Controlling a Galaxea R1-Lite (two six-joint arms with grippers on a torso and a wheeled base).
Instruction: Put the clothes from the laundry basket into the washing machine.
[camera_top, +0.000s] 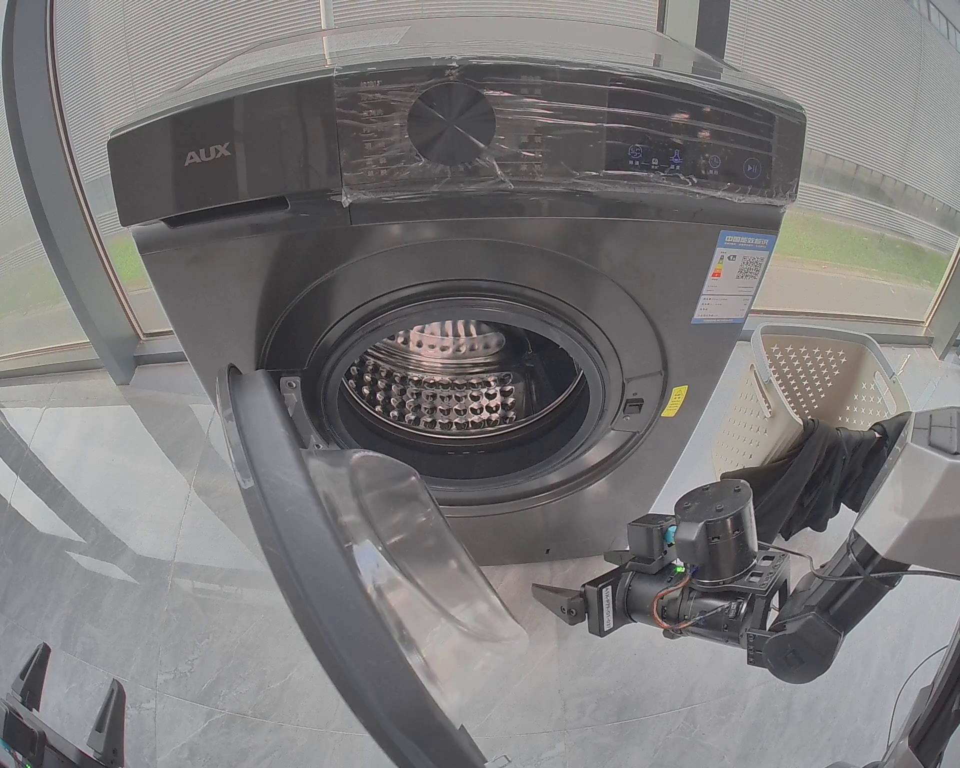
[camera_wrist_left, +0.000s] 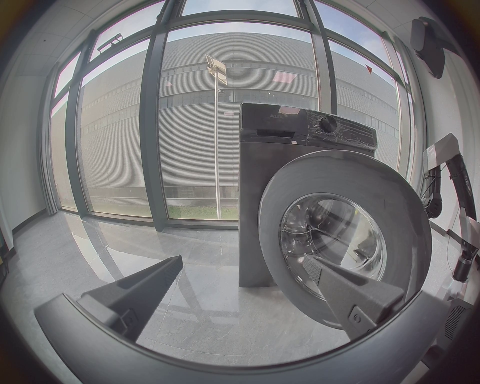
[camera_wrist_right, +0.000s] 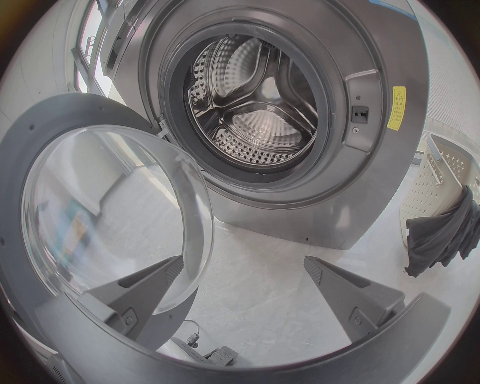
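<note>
The grey washing machine stands in front of me with its round door swung wide open toward the lower left. Its steel drum holds no clothes. To the machine's right stands the cream laundry basket, with dark clothes draped over its front rim. My right gripper hovers low above the floor, between door and basket, open and holding nothing. The right wrist view has its open gripper facing the drum, the clothes off to one side. My left gripper sits open at the bottom left corner.
The open door takes up the room left of the right gripper. The left wrist view looks past its open gripper at the door's outer side. Tall windows stand behind the machine. Glossy grey floor tiles spread around it.
</note>
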